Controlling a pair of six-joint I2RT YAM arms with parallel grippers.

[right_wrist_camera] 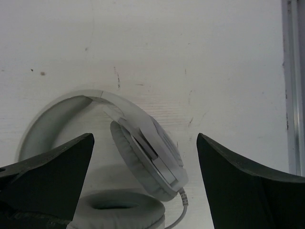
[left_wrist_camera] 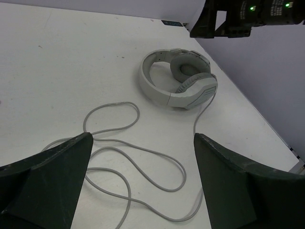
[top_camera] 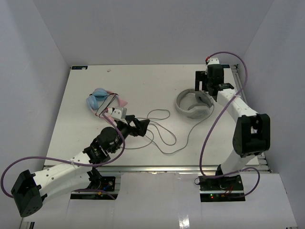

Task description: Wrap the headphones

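The white-and-grey headphones [top_camera: 193, 106] lie on the table at right of centre, their thin grey cable [top_camera: 159, 129] trailing left in loose loops. My left gripper [top_camera: 138, 126] is open and empty, high over the left end of the loops. In the left wrist view the cable [left_wrist_camera: 143, 157] runs between the spread fingers of my left gripper [left_wrist_camera: 143, 138], with the headphones [left_wrist_camera: 178, 78] beyond. My right gripper [top_camera: 201, 86] is open and empty just behind the headphones. In the right wrist view an ear cup [right_wrist_camera: 143, 148] sits between the fingers of my right gripper [right_wrist_camera: 145, 137], untouched.
A blue-and-pink headset [top_camera: 100, 100] with thin dark loops lies at the left, just behind the left wrist. The table's right edge rail [right_wrist_camera: 293, 86] runs close to the headphones. White walls enclose the table on three sides.
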